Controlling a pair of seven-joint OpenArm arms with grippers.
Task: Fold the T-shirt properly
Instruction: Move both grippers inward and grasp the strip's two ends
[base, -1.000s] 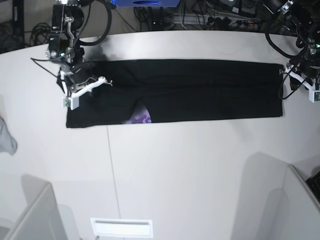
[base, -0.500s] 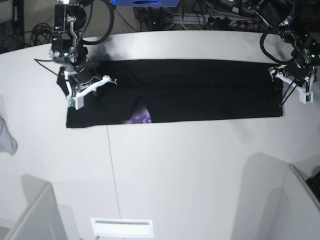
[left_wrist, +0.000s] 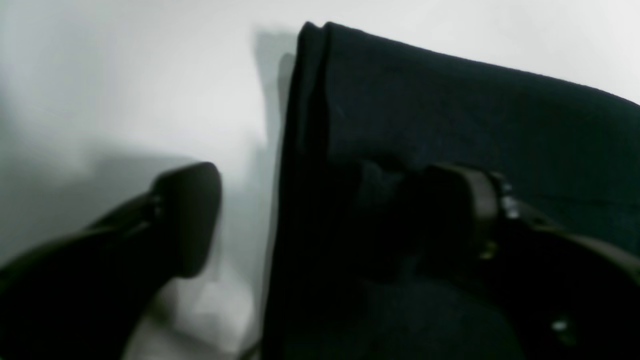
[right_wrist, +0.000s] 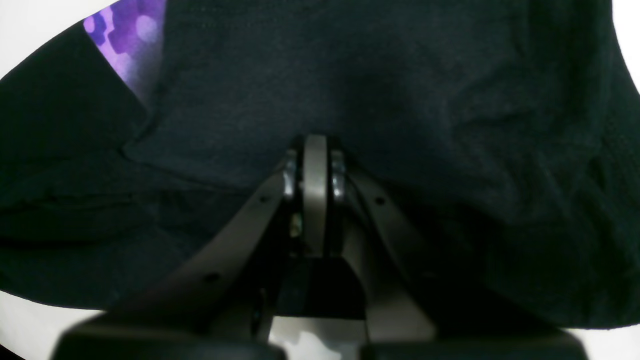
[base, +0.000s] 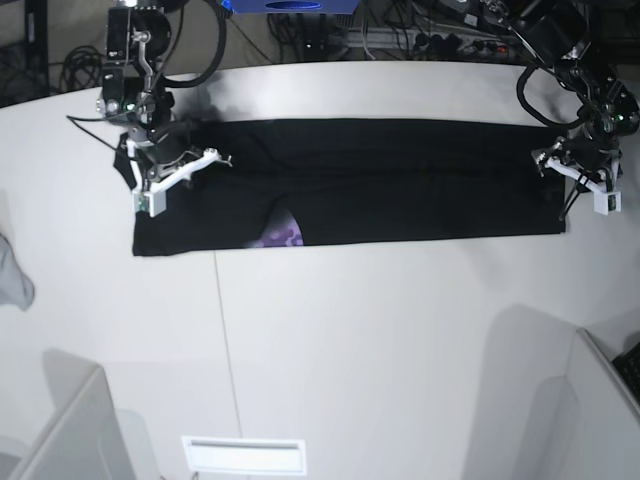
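A black T-shirt (base: 350, 180) lies flat on a white table (base: 380, 340), already folded into a long band whose long axis runs side to side in the base view. A patch of purple print (base: 283, 236) shows at its near edge. The left end effector (base: 580, 178) sits at the band's right-hand end with its jaws spread, one fingertip (left_wrist: 187, 215) over bare table, the other over cloth, straddling the short edge. The right end effector (base: 165, 180) rests at the opposite end, clenched; whether it pinches cloth cannot be told. Each arm is nearest its own end. A grey cloth scrap (base: 12, 275) lies well apart, off the shirt's left-hand end. No containers are visible.
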